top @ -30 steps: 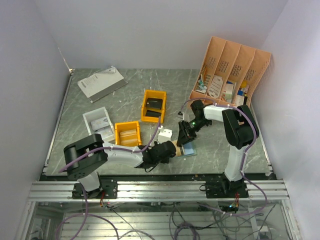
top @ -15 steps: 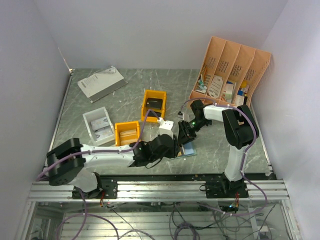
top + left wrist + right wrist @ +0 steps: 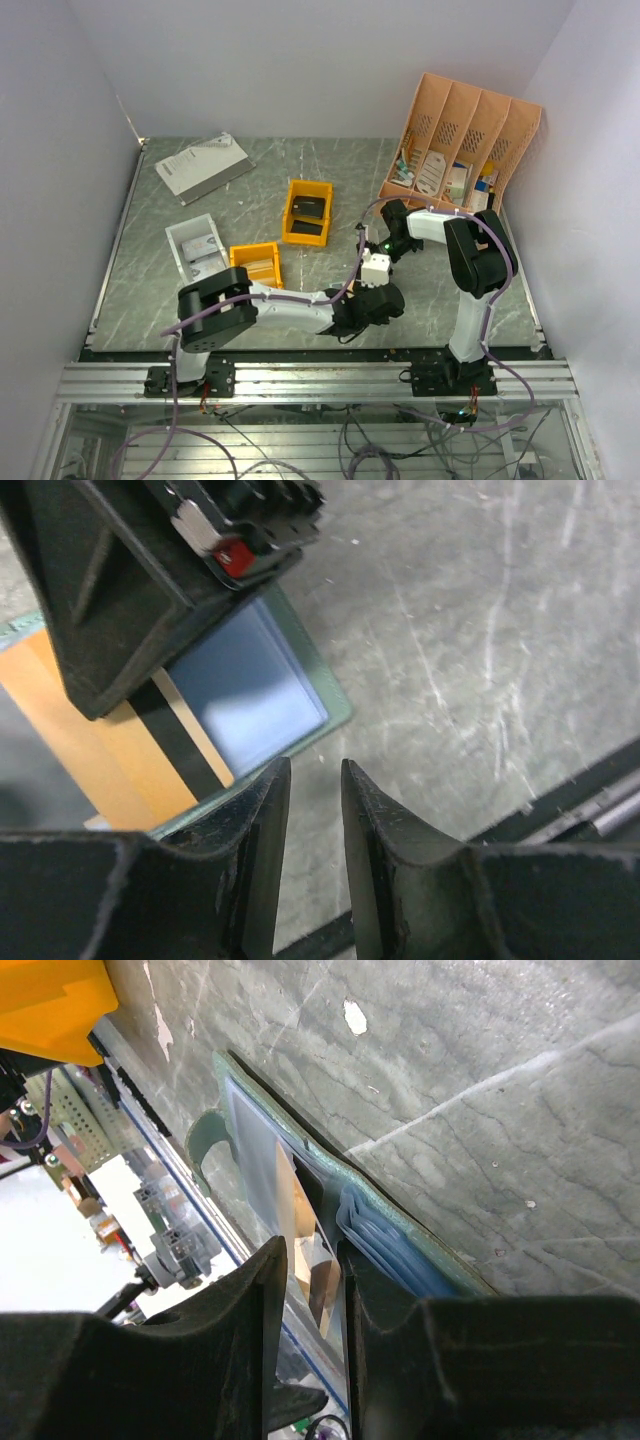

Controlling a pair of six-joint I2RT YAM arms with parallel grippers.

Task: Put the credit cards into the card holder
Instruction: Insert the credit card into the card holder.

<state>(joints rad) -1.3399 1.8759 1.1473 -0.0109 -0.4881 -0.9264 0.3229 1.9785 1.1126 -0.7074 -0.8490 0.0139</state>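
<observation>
Stock on the desk (image 3: 140,280), as I am counting it from the remote station:
- I am tallying two orange bins (image 3: 307,212) (image 3: 257,266).
- I am logging one white tray (image 3: 197,248), one peach desk organiser (image 3: 460,150) and one grey booklet (image 3: 203,165).
- I am noting one card holder (image 3: 250,695) and one orange card (image 3: 90,750).
- I am listing two arms (image 3: 290,310) (image 3: 478,255), each showing two fingers (image 3: 250,880).

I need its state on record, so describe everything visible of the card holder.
The card holder lies open and flat on the grey marbled table, near its front edge. It is a thin grey-green wallet with a light blue inner panel and, beside that, an orange area crossed by dark and tan strips. A small tab sticks out from one end. The right gripper sits on it, a tan strip showing between its fingers; the left gripper hovers just off its edge.
</observation>
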